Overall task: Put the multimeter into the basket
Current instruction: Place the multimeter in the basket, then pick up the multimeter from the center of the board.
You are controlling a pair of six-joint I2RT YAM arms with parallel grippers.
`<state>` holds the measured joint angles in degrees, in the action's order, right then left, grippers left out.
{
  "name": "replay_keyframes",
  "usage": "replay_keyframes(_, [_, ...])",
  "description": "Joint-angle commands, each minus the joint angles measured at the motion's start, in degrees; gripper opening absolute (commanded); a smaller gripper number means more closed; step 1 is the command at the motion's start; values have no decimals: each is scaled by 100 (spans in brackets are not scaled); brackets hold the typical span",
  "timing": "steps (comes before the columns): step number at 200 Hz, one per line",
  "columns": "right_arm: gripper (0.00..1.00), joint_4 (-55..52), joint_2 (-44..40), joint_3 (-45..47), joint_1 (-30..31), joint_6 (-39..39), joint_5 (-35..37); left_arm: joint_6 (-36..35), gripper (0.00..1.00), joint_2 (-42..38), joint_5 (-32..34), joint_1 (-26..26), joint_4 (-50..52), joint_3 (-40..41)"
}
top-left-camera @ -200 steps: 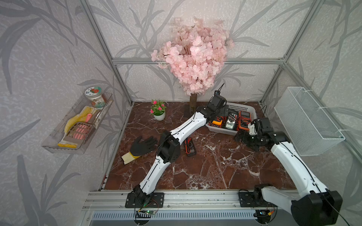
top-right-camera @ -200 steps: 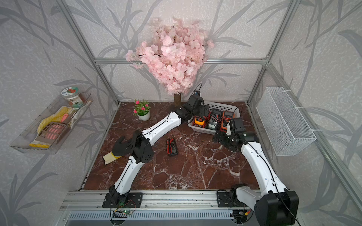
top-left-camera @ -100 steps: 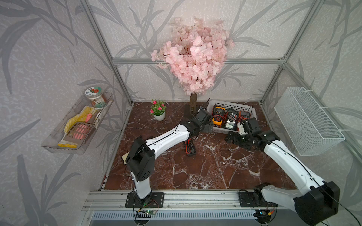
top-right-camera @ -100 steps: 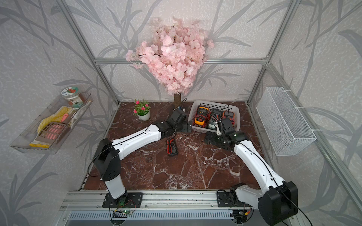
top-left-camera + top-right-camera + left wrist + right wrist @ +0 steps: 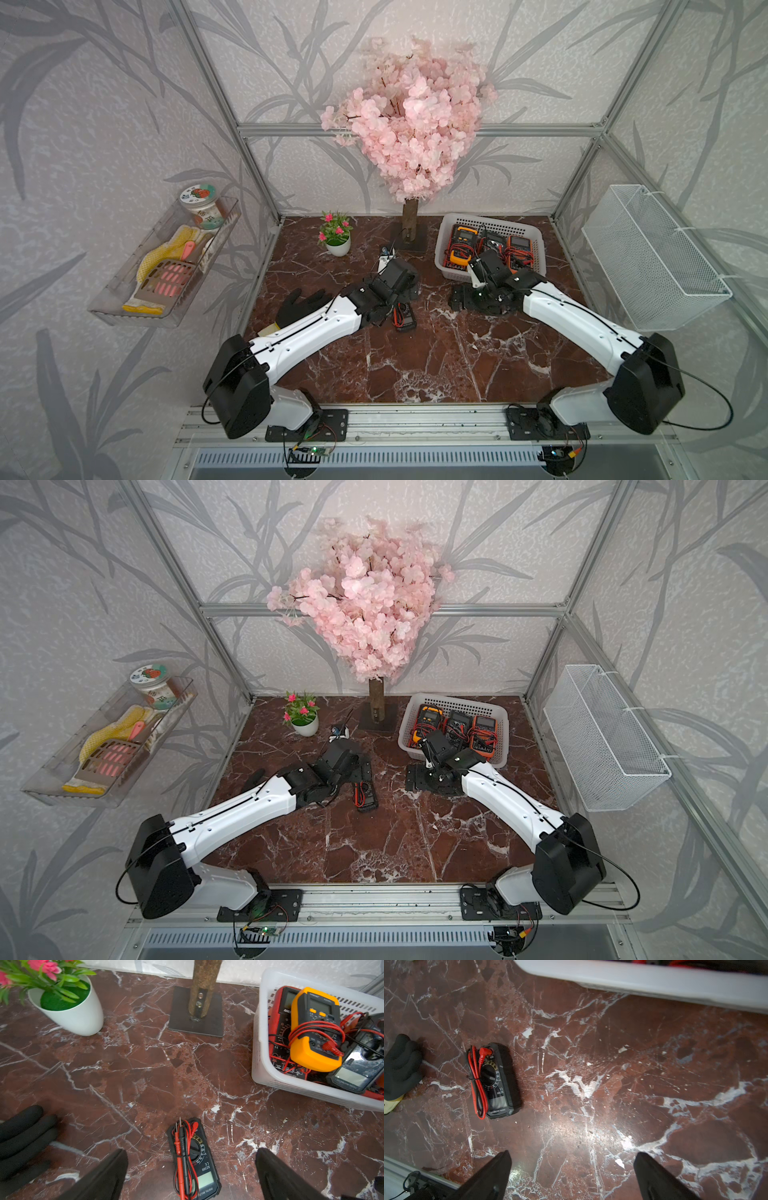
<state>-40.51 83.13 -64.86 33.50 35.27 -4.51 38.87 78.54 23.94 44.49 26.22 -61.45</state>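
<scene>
A small black multimeter (image 5: 405, 318) (image 5: 365, 796) with red and black leads wound on it lies flat on the marble, left of the basket. My left gripper (image 5: 191, 1151) (image 5: 397, 297) hangs open just above it, a finger on each side and neither touching. The white perforated basket (image 5: 490, 220) (image 5: 457, 702) (image 5: 291, 1086) stands at the back right and holds several multimeters, among them an orange one (image 5: 313, 1028). My right gripper (image 5: 572, 1155) (image 5: 478, 301) is open over bare marble just in front of the basket (image 5: 633, 980), holding nothing; its view also shows the black multimeter (image 5: 496, 1082).
A black glove (image 5: 303, 307) lies left of the multimeter. At the back stand a potted plant (image 5: 336, 241) and the blossom tree's base plate (image 5: 409, 239). A white wire-mesh bin (image 5: 652, 257) hangs on the right wall and a clear tray (image 5: 166, 266) on the left wall.
My left arm has pulled back from the basket and come down over the black multimeter. The right gripper has shifted left along the basket's front. Both stayed open.
</scene>
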Motion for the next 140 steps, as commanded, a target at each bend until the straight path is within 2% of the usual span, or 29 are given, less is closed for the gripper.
replay_keyframes(1, [97,-2,336,-336,151,-52,1,386,100,-403,423,-102,430,171])
replay_keyframes(82, [97,-244,1326,-1393,570,-421,33,1102,100,-1156,239,-859,1425,565])
replay_keyframes(140, [98,-284,2021,-1955,903,-408,191,777,100,-1378,-408,-1707,1617,847])
